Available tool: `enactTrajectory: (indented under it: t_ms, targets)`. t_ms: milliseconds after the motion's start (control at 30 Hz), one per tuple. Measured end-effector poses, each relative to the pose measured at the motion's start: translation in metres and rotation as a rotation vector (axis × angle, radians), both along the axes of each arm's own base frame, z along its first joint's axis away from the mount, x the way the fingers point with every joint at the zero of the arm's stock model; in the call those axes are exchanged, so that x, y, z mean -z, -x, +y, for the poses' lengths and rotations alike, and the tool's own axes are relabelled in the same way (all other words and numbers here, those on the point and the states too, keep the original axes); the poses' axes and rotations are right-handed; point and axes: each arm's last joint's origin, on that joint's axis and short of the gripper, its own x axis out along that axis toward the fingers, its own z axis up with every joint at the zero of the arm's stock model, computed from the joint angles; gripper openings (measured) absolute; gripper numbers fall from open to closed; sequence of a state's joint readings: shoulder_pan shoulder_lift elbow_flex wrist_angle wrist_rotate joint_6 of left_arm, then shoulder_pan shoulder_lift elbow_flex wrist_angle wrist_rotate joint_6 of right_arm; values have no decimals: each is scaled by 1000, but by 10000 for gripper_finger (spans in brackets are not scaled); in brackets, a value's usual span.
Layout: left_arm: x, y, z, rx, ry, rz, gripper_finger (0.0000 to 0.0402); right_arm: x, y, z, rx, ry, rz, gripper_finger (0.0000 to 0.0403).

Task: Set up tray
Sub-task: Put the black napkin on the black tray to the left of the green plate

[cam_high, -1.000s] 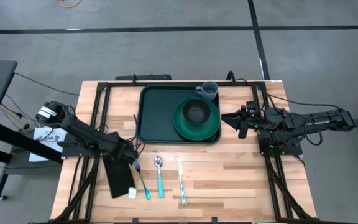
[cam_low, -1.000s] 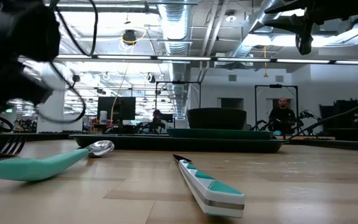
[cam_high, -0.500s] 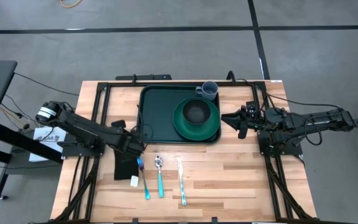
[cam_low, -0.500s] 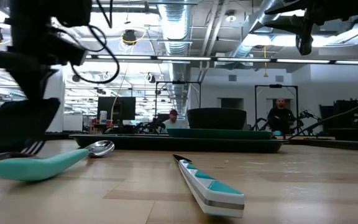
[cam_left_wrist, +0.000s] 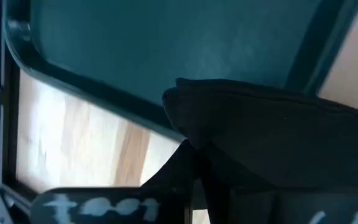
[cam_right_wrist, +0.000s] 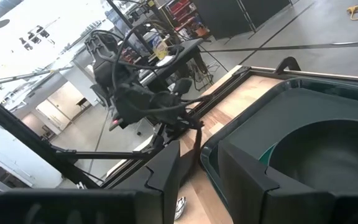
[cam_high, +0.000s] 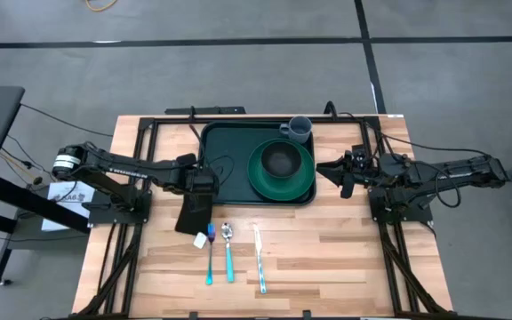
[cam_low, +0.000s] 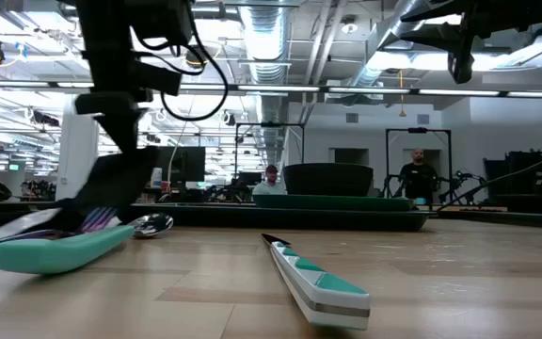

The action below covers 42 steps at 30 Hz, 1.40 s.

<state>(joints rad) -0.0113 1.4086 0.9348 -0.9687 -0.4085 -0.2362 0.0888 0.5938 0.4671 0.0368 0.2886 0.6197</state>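
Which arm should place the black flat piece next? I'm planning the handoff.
Probably the left: its pincer already holds the black flat piece off the table, beside the tray. The right pincer waits empty past the tray's far side.

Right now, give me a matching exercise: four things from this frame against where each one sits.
Things:
1. cup
2. bowl
3. black flat piece
4. knife

Places:
A. on the plate
B. bare wood, right of the spoon
C. the tray's far right corner
D. held in the left pincer

Pairs: 1-C, 2-A, 3-D, 4-B
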Motion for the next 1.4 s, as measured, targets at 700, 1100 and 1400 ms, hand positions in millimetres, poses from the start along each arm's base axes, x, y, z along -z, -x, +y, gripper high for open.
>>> enactTrajectory:
  t_ms: [700,1100,1400]
  targets:
    - [-10,-22,67,17,-102,-230,0,0,0,0,15,1,0,102]
    - [-15,-20,98,-4,-149,-287,0,0,0,-1,29,3,0,102]
    - [12,-29,114,50,-144,-162,0,0,0,-2,54,5,0,102]
